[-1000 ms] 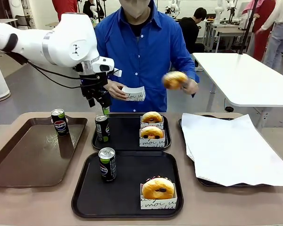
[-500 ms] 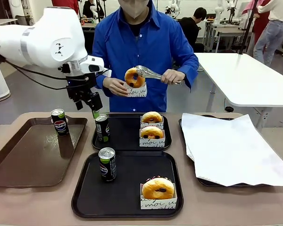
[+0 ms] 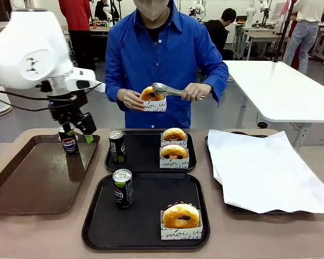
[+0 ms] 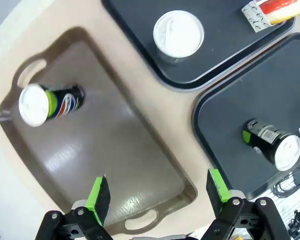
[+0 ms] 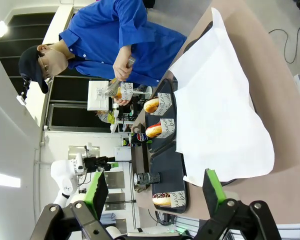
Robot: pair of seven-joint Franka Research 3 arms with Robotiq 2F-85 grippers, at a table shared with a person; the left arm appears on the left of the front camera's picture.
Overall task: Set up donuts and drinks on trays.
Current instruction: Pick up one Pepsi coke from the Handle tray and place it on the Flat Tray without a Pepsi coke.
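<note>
My left gripper (image 3: pixel 80 134) hangs open over the brown tray (image 3: pixel 32 178), beside a black soda can (image 3: pixel 68 140); in the left wrist view its gripper (image 4: pixel 158 191) holds nothing. That can (image 4: pixel 46 102) stands off to one side. The far black tray (image 3: pixel 143 148) carries one can (image 3: pixel 116 146) and two boxed donuts (image 3: pixel 174 134). On the near black tray (image 3: pixel 151 208) are a can (image 3: pixel 122 188) and a boxed donut (image 3: pixel 181 216). With tongs, the person sets a donut (image 3: pixel 152 94) into a hand-held white box. My right gripper (image 5: pixel 155 192) is open, well away from the trays.
A tray lined with white paper (image 3: pixel 264 172) takes up the right side of the table. The person's hands and tongs (image 3: pixel 170 90) hover beyond the far black tray. A white table (image 3: pixel 281 91) stands behind on the right.
My left arm swung left from above the far tray's can to the can on the brown tray. The person brought the tonged donut down into the box.
</note>
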